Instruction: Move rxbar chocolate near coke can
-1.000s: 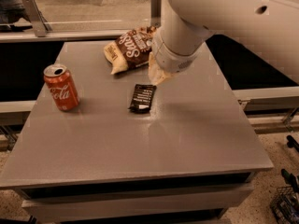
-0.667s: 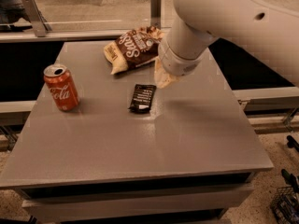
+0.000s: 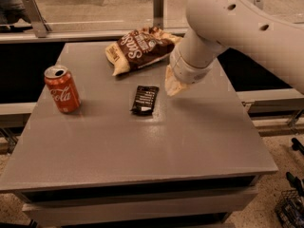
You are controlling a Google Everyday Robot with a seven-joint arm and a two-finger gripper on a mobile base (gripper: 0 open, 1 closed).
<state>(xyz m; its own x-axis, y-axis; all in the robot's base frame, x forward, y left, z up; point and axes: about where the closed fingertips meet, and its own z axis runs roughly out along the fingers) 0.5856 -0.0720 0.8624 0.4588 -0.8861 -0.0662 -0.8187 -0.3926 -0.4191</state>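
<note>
The rxbar chocolate [image 3: 145,99] is a small flat black wrapper with white print, lying flat near the middle of the grey table [image 3: 142,146]. The coke can [image 3: 61,89], red with white script and a silver top, stands upright near the table's left edge, well apart from the bar. My gripper [image 3: 173,84] hangs at the end of the big white arm, just right of the bar and a little above the tabletop. Only its cream-coloured tip shows under the wrist, and nothing is seen held in it.
A brown chip bag [image 3: 140,49] lies at the back of the table behind the bar. The white arm [image 3: 237,27] reaches in from the upper right. A metal rail [image 3: 95,34] runs along behind the table, and the floor drops away on the right.
The gripper has shifted a little to the right, away from the bar. The bar, can and chip bag have not moved.
</note>
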